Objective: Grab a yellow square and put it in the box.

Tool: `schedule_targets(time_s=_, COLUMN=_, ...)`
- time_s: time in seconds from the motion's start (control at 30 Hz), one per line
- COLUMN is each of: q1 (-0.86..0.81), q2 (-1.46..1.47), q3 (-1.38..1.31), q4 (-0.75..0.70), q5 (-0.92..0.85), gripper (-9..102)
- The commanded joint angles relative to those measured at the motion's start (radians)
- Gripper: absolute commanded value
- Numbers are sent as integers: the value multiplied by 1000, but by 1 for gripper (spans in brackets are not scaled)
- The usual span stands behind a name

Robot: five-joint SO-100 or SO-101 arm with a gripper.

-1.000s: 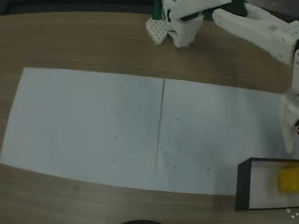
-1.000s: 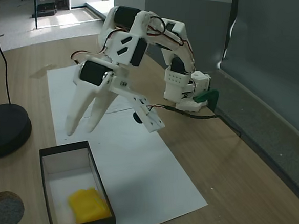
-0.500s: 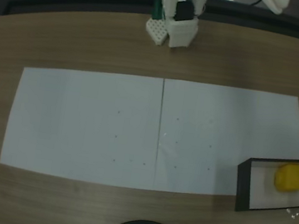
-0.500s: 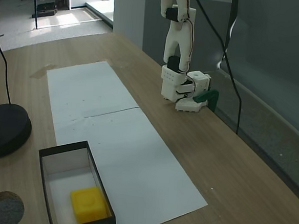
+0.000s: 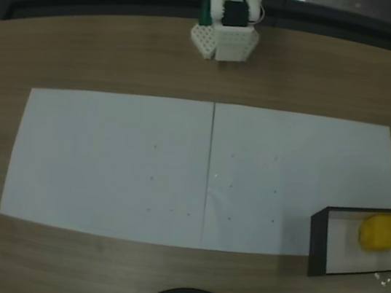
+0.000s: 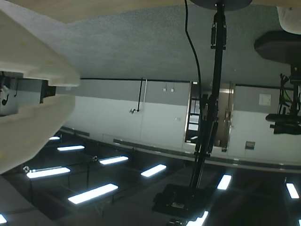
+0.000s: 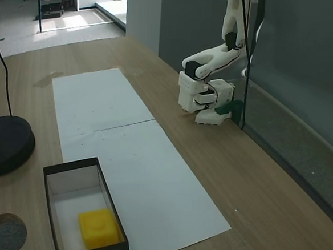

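Now square (image 7: 97,228) sits inside box (image 7: 52,173) in both fixed views; arm (image 7: 211,59) folded back at base. Wrist view faces across room; gripper (image 6: 28,94) edge visible, jaw state unclear.

Yellow square (image 7: 97,229) — black-walled, white-lined box (image 7: 53,172) — white paper (image 5: 119,164).

This looks like an office or lab room. A long wooden table (image 7: 275,201) carries white paper sheets (image 7: 124,150) and, at twelve o'clock in a fixed view, a small white robot arm (image 5: 228,19) clamped to its edge. Grey partition panels (image 7: 297,60) run beside the table. The wrist view shows rows of ceiling strip lights (image 6: 91,193), a glazed door (image 6: 209,117) and a camera stand (image 6: 207,108).
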State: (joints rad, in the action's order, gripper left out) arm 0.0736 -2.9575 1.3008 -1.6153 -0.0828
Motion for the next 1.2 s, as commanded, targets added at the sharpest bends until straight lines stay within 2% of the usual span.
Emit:
schedule_targets(time_s=0.0, q1=-3, q2=-183, q3=190, q4=123, q5=-2, gripper=0)
schedule_targets(time_s=0.13, q1=-3, q2=-370, q3=420, q4=222, q5=-2, gripper=0)
schedule_targets(time_s=0.3, q1=-3, q2=-525, q3=589, q4=238, q5=-2, gripper=0)
schedule_targets(time_s=0.4, q1=-20, q2=-518, q3=669, q4=245, q5=-2, gripper=0)
schedule_targets(time_s=0.6, q1=-150, q2=-518, q3=974, q4=486, q5=8, gripper=0)
schedule_targets(time_s=0.73, q1=-160, q2=-518, q3=1241, q4=609, q5=8, gripper=0)
schedule_targets(time_s=0.93, q1=-156, q2=-518, q3=1511, q4=644, q5=5, gripper=0)
schedule_targets(time_s=1.17, q1=-121, q2=-518, q3=1687, q4=649, q5=9, gripper=0)
